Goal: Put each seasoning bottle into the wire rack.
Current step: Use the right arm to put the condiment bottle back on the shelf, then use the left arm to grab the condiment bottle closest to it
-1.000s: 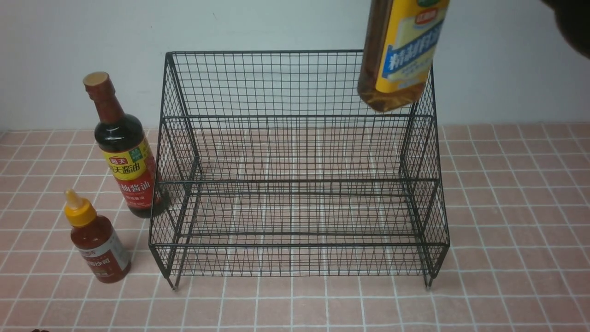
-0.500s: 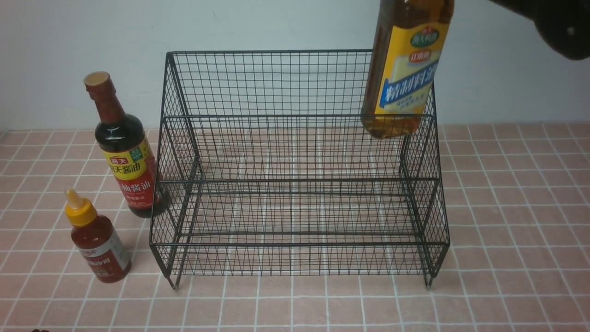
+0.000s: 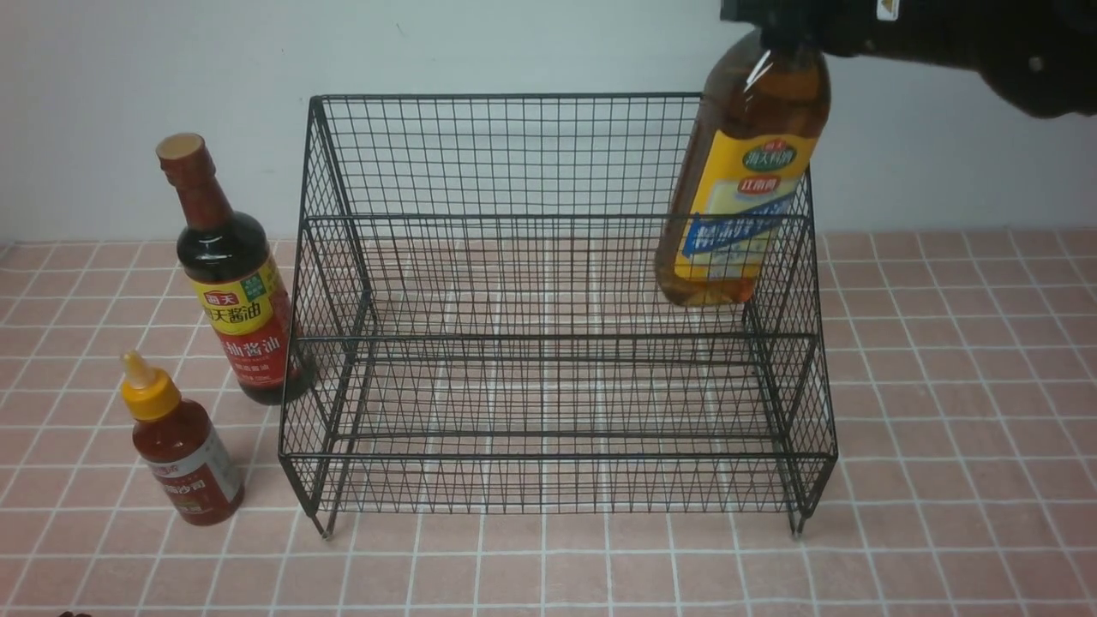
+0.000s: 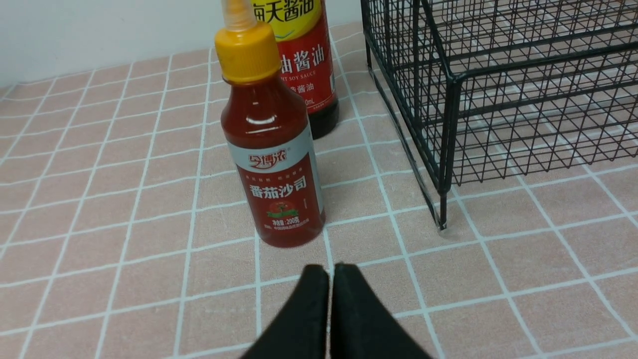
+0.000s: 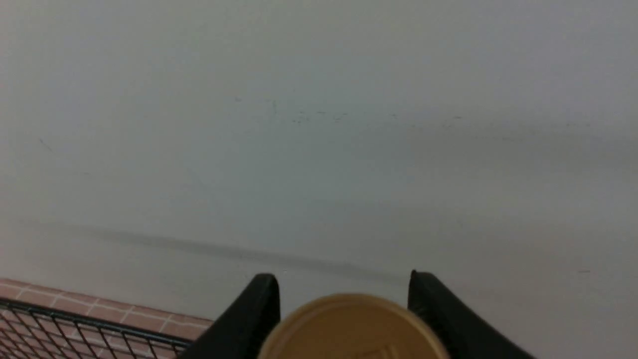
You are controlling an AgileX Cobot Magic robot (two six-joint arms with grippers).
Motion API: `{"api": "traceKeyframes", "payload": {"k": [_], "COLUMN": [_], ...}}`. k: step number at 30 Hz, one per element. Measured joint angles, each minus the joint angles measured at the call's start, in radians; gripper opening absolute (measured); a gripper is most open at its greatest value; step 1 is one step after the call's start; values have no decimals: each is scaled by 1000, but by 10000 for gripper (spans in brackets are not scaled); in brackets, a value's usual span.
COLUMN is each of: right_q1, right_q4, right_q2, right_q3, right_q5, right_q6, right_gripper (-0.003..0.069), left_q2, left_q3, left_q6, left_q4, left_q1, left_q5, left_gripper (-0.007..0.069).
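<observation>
The tall amber seasoning bottle (image 3: 741, 197) hangs slightly tilted by its neck from my right gripper (image 3: 771, 30). Its lower half is inside the right end of the upper tier of the black wire rack (image 3: 514, 96), its base just above that tier's floor. In the right wrist view its tan cap (image 5: 354, 326) sits between the fingers of my right gripper (image 5: 344, 281). The dark soy-sauce bottle (image 3: 231, 283) and the small red-sauce bottle (image 3: 184, 454) stand on the tiles left of the rack. My left gripper (image 4: 331, 269) is shut and empty, just short of the red-sauce bottle (image 4: 274, 169).
Pink tiled counter (image 3: 943, 428) with a pale wall behind. The rack's front left foot (image 4: 441, 224) stands close to the red-sauce bottle, and the soy-sauce bottle (image 4: 304, 60) is right behind that one, almost against the rack's left side.
The amber bottle has come down from above the rack's top rail into the upper tier and shifted slightly left. My right arm has dropped into the front view. The left gripper has not moved.
</observation>
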Motion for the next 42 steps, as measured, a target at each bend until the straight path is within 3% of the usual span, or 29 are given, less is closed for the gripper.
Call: {"api": "traceKeyframes", "payload": {"k": [14,30,40,42], "right_q1": [58,60,58,58], "right_q4": [-43,-152,-181,-181], "right_q2": [60,24,-157,-234], "right_q3": [-1,-25,-25,-25], "right_q5": [45,12,36,100], "right_q6": [-19,-17,-17,-20], "right_gripper": [314,328,325,295], "left_q2": [0,0,0,0], "left_q3": [0,0,0,0], "left_q6": [0,0,0,0], "left_q4": [0,0,0,0], "left_q1": [0,0,0,0], "left_q5": [0,0,0,0], "left_gripper": [-7,-7,-7,-7]}}
